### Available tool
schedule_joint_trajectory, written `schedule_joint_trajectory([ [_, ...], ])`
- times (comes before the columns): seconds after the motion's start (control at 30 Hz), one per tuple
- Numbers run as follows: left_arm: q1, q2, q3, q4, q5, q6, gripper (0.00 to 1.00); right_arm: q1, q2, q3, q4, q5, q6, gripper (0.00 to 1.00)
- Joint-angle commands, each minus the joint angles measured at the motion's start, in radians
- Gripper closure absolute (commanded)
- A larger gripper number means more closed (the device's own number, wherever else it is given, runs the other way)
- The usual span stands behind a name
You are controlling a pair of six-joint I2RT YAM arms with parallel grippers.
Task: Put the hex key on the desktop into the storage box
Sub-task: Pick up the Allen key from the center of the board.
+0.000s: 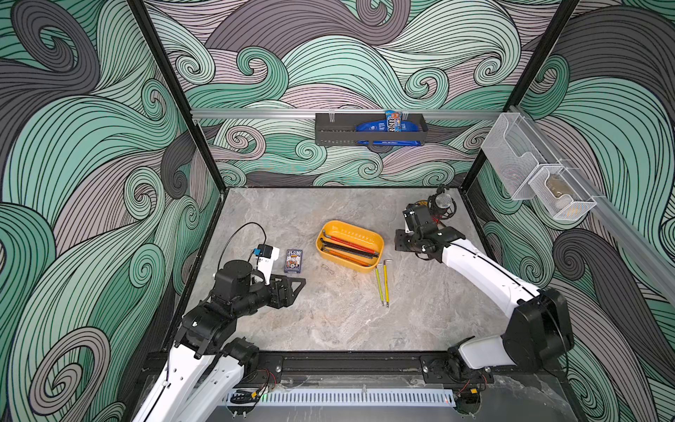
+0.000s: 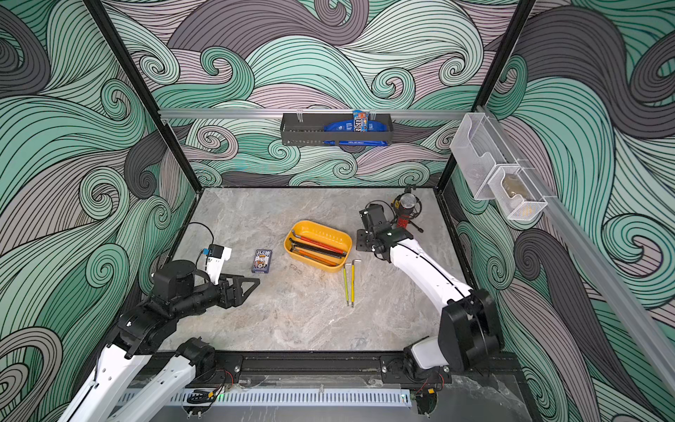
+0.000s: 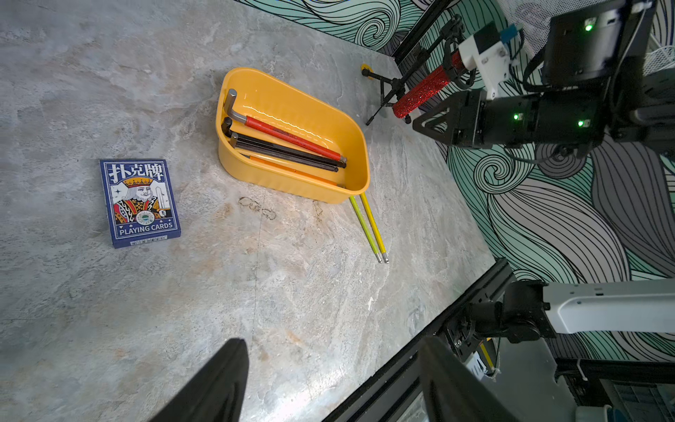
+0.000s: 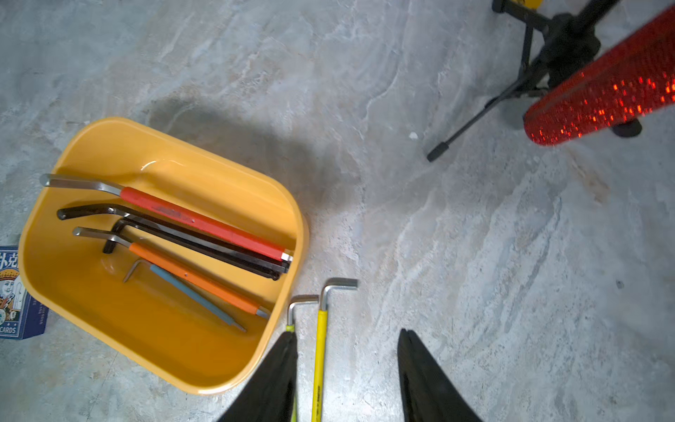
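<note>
Two hex keys lie side by side on the grey marble desktop [image 1: 328, 321], just in front of the storage box: a yellow one [image 1: 386, 285] [image 4: 320, 347] and a yellow-green one [image 1: 379, 286] [image 3: 361, 226]. The storage box [image 1: 350, 223] [image 4: 164, 146] is a shallow yellow tub that holds several hex keys with red, black, orange and blue-grey shafts. My right gripper [image 1: 401, 241] [image 4: 347, 332] hangs open and empty above the table, to the right of the box. My left gripper [image 1: 297, 285] [image 3: 332, 341] is open and empty, well left of the box.
A blue playing card box [image 1: 293, 260] lies left of the tub. A microphone with a red handle on a small tripod [image 1: 443, 202] stands at the back right, close behind my right wrist. A black rack [image 1: 369, 129] and white mesh baskets [image 1: 540, 179] hang on the walls.
</note>
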Motion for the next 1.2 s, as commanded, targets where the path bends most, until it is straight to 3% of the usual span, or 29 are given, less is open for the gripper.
schedule_joint_trajectory([
  [0.0, -0.005, 0.000, 0.020, 0.014, -0.014, 0.003, 0.24, -0.018, -0.012, -0.069, -0.058, -0.018, 0.110, 0.55],
  [0.37, -0.003, 0.002, 0.024, 0.011, -0.010, 0.003, 0.24, -0.016, 0.123, -0.108, -0.049, -0.155, 0.128, 0.60],
  [0.77, -0.004, 0.002, 0.018, 0.019, -0.009, 0.003, 0.23, 0.093, 0.251, -0.067, -0.019, -0.168, 0.149, 0.59],
  [1.17, -0.004, 0.010, 0.021, 0.022, -0.002, 0.005, 0.24, 0.112, 0.318, -0.070, -0.006, -0.139, 0.162, 0.63],
])
